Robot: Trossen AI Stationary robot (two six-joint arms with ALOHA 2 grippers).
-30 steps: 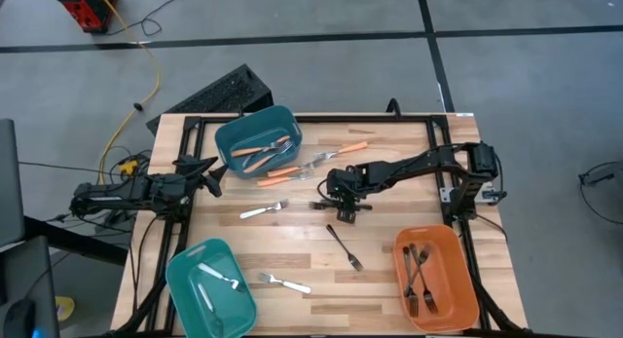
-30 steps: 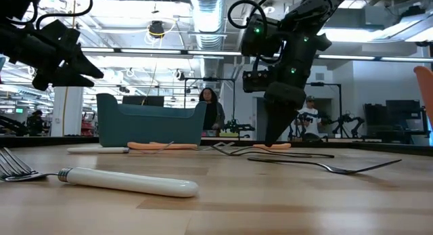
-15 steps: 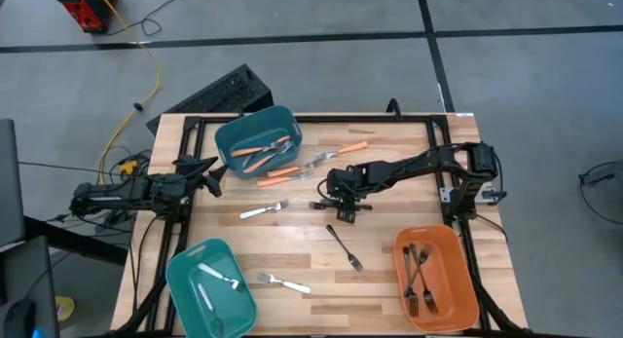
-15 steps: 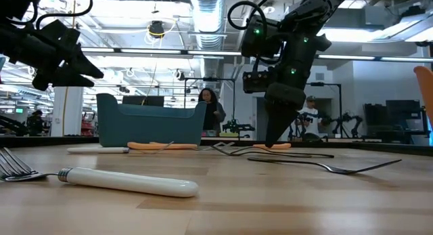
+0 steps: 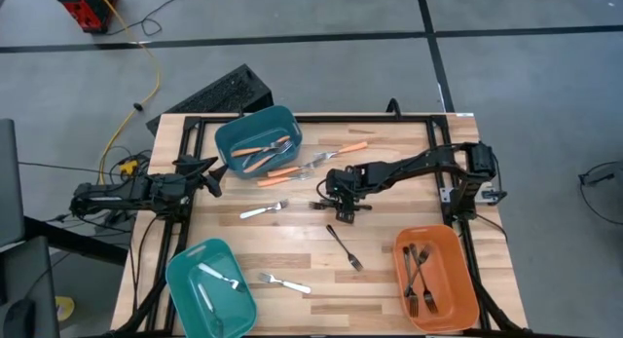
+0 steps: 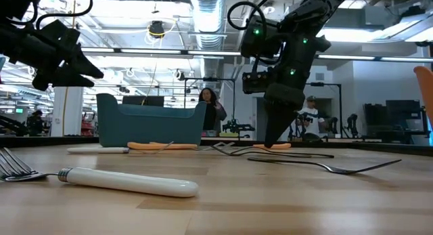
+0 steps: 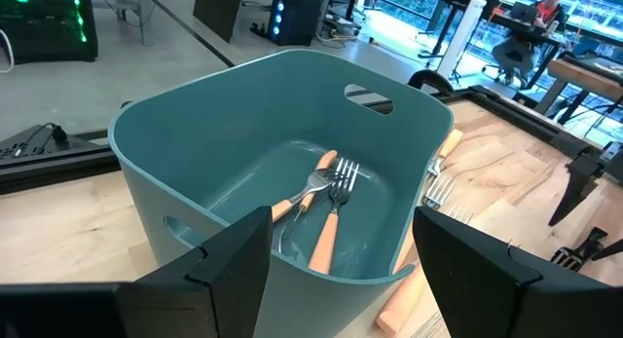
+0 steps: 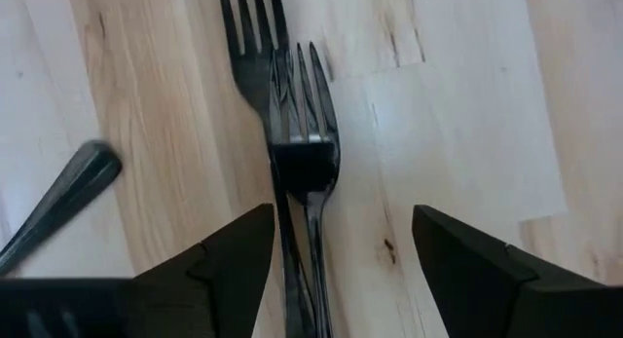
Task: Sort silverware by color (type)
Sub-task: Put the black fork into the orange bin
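Note:
My right gripper [image 5: 343,198] stands open, pointing down at the table's middle. In the right wrist view [image 8: 343,213] its fingers straddle two all-black forks [image 8: 302,163] lying side by side on the wood, touching neither. A third black fork [image 5: 344,247] lies nearer the near edge. White forks [image 5: 264,210] [image 5: 284,282] and orange-handled forks [image 5: 346,149] [image 5: 282,175] lie loose on the table. My left gripper [image 5: 209,174] hangs open by the table's left edge, facing the far teal bin [image 7: 195,182], which holds orange-handled forks [image 7: 326,211].
A second teal bin [image 5: 185,280] at the near left holds two white forks. An orange bin [image 5: 458,289] at the near right holds several black forks. In the low view a white-handled fork [image 6: 122,181] lies closest to the camera. People stand in the room behind.

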